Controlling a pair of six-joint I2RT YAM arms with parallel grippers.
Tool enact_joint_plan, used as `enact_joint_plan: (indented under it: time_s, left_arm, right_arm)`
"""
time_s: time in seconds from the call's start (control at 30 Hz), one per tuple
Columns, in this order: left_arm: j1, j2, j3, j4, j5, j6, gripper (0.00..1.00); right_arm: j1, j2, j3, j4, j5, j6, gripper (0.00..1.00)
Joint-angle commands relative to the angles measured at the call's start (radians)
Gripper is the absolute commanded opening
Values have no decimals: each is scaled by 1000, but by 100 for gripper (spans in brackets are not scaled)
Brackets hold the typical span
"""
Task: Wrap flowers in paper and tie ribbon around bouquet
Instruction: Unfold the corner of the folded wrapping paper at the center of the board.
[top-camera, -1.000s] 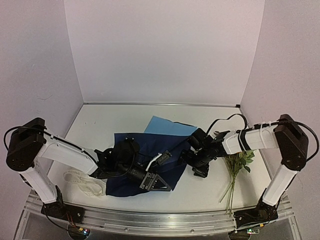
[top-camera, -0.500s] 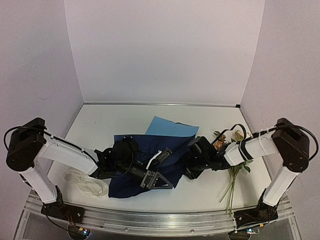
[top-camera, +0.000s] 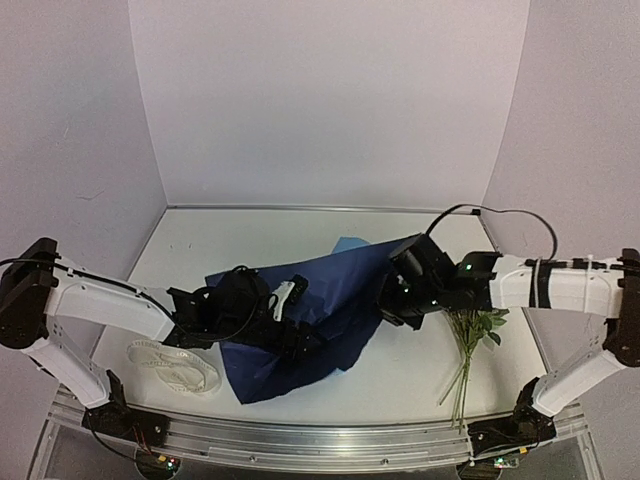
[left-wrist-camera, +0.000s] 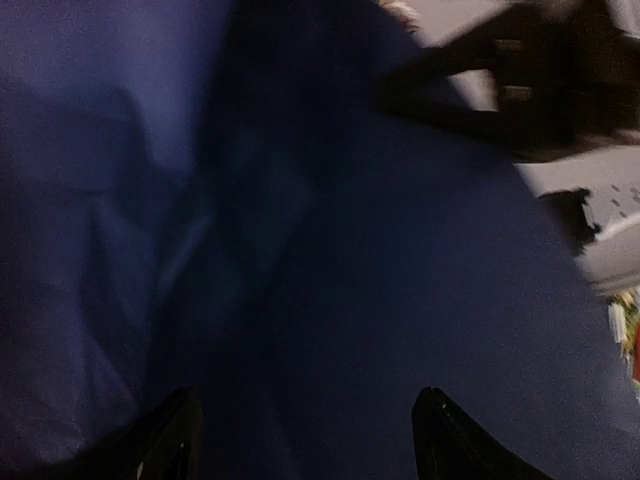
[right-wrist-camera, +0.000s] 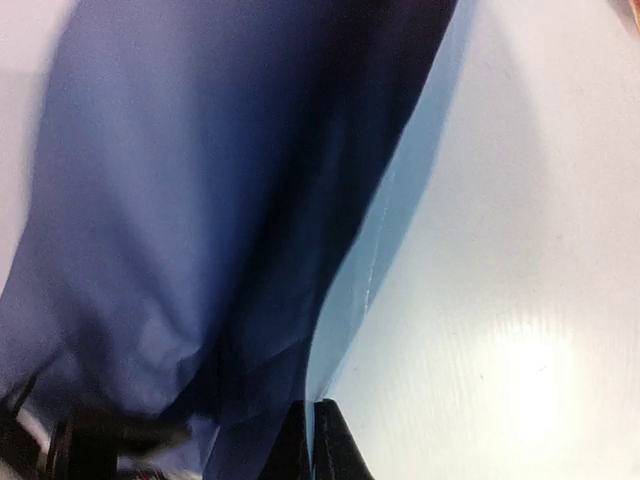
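One paper (top-camera: 345, 300) edge newly pinched by right fingers (right-wrist-camera: 330, 455).

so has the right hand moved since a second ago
Yes. The right hand has moved up the view, away from the front rail, and is now shut on the paper.

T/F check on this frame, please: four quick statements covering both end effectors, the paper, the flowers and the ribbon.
1. The right end effector is shut on an edge of the paper. True.
2. The flowers are wrapped inside the paper. False: they lie bare on the table, right of the paper.
3. The left end effector is open, pointing at the paper. True.
4. The ribbon is tied around the flowers. False: it lies loose on the table, left of the paper.
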Motion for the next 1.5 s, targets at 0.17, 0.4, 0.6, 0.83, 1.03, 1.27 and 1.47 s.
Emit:
enact_joint_plan:
  time_s: [0.17,0.4,0.6,0.83,1.03,1.27,1.47]
  left_arm:
    - [112,173,181,-433,-339,-139,78]
    - [232,255,143,-378,-238,-126,72]
    - [328,361,209,-365,-155,-63,67]
    - [467,518,373,-400,-96,-7,65]
    - [539,640,580,-485,-55,72,66]
    - [571,738,773,-564,-37,93,66]
    - [571,660,801,-571,2,104,71]
  right_arm:
    - [48,-15,185,-352,37,-332,0]
    - [46,-18,33,-394,145,-287,0]
    - [48,0,-137,-242,160,-136,0]
    - [60,101,-149,-105,101,-94,9]
    - [83,145,-126,-68,95,-70,25]
    - [63,182,-48,-121,78,-119,41]
    - [46,38,-19,-335,185,-212,84]
